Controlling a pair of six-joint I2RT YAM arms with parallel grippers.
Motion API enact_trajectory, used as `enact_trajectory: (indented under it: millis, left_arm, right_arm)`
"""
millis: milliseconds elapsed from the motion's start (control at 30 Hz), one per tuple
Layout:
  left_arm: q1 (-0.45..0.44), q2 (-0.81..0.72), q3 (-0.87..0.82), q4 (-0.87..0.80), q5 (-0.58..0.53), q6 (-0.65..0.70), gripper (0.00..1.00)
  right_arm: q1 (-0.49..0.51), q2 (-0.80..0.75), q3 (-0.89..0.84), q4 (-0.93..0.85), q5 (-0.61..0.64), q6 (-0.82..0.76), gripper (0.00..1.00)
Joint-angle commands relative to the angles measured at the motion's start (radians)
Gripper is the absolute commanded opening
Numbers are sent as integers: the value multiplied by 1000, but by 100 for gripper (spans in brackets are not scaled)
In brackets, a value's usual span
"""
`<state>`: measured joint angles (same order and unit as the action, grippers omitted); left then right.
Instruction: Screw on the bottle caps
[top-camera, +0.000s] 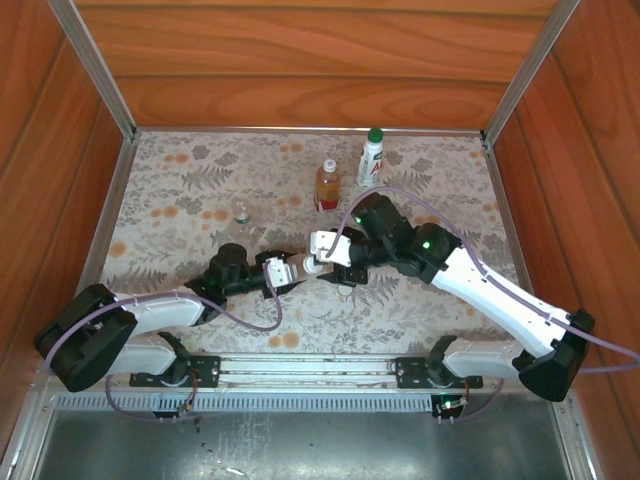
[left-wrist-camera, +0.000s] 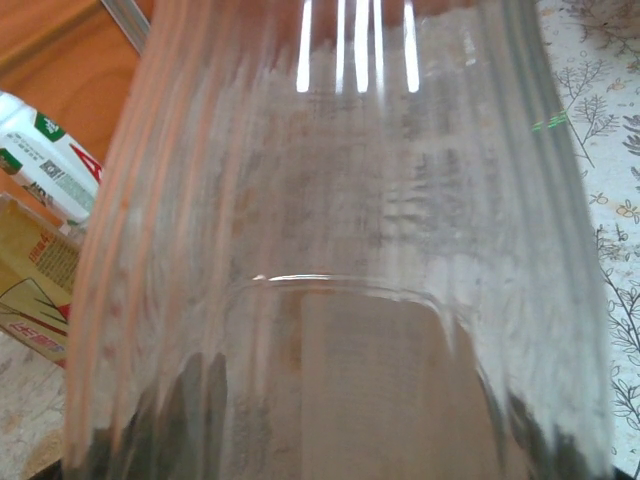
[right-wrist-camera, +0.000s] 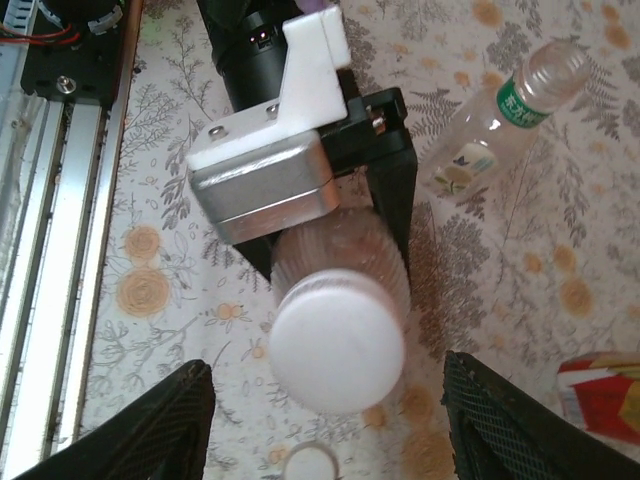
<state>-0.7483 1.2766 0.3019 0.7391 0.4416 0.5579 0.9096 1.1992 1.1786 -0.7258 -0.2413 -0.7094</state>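
Right end effector (right-wrist-camera: 322, 362) spread, straddling white cap (right-wrist-camera: 337, 340), bottle (right-wrist-camera: 335, 243) beneath

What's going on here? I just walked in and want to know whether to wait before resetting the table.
The left gripper holds a clear bottle by its body, jaws shut on it. A white cap sits on its neck; how tightly it is screwed on cannot be told. The right gripper has its jaws open on either side of that cap, not gripping it. The white bottle, amber bottle and tiny clear bottle stand farther back.
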Motion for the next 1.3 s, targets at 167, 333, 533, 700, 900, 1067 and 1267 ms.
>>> enact_trajectory:
  millis: [167,333,533,700,900,1067,1267]
  left_arm:
    - [0,-34,-8,7,20,13,50]
    - [1,-35,-4,5,19,3,50]
    - [1,-25,-3,2,7,2,50]
    - [1,-13,6,0,6,-6,49]
    - [1,-17,6,-2,-8,-3,48]
    - [1,-5,11,-4,-8,-1,48]
    - [5,-26,4,-2,1,-41,48]
  right_arm:
    - [4,59,26,-20,-23,-107,62]
    - [4,86,30,-6,-38,-98,52]
    - [4,78,37,-10,-70,-61,30]
    - [5,74,11,22,-113,69,25]
    - [4,82,-20,120,-112,474,12]
    - [4,76,-30,159,-130,677,8]
    - [5,-6,-91,145,-168,376,63]
